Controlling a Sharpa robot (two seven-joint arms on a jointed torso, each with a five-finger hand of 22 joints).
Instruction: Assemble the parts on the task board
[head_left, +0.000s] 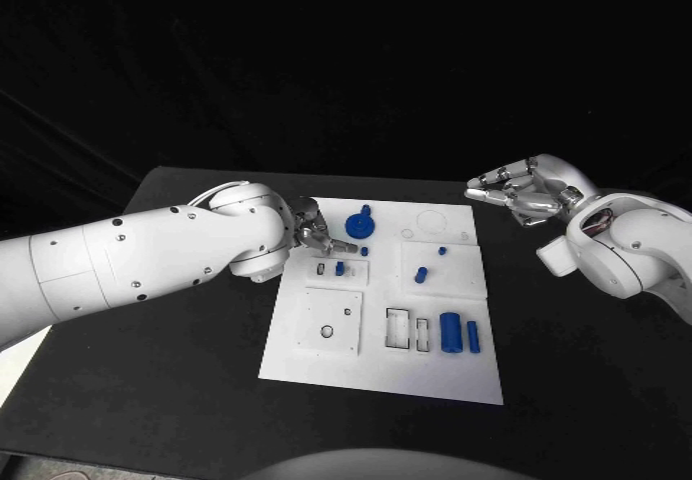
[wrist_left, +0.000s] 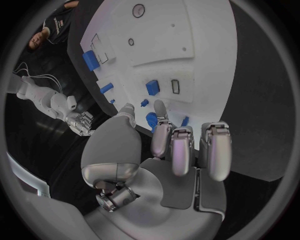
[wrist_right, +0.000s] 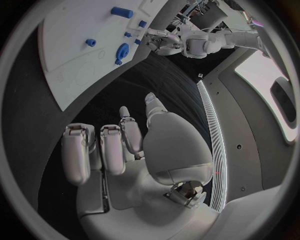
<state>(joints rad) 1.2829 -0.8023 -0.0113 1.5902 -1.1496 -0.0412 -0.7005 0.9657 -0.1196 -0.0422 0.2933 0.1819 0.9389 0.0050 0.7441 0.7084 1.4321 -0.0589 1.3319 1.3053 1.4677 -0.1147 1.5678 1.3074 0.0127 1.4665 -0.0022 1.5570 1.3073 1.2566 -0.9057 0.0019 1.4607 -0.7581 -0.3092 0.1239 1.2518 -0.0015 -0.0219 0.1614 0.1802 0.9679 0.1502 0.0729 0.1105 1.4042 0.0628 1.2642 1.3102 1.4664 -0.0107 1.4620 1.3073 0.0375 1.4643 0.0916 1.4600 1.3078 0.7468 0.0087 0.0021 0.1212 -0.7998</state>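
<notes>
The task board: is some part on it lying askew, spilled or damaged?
Nothing stands out. The task board lies flat on the table, and the blue parts, such as the two cylinders near its right edge, rest neatly on it. The left hand hovers at its far left; the right hand holds nothing.

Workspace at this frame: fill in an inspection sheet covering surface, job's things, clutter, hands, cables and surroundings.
Surface: black table, matte, dark cloth behind.
Job's things: white task board mid-table; blue parts on it, including a gear-like part at the far edge and two cylinders lying near the rectangular slots.
Clutter: nothing seen.
Hands: left hand over the board's far left edge, fingers by small blue parts, hold unclear; right hand off the board's far right corner, fingers curled, holding nothing.
Cables: nothing seen on the table.
Surroundings: dark backdrop.
</notes>
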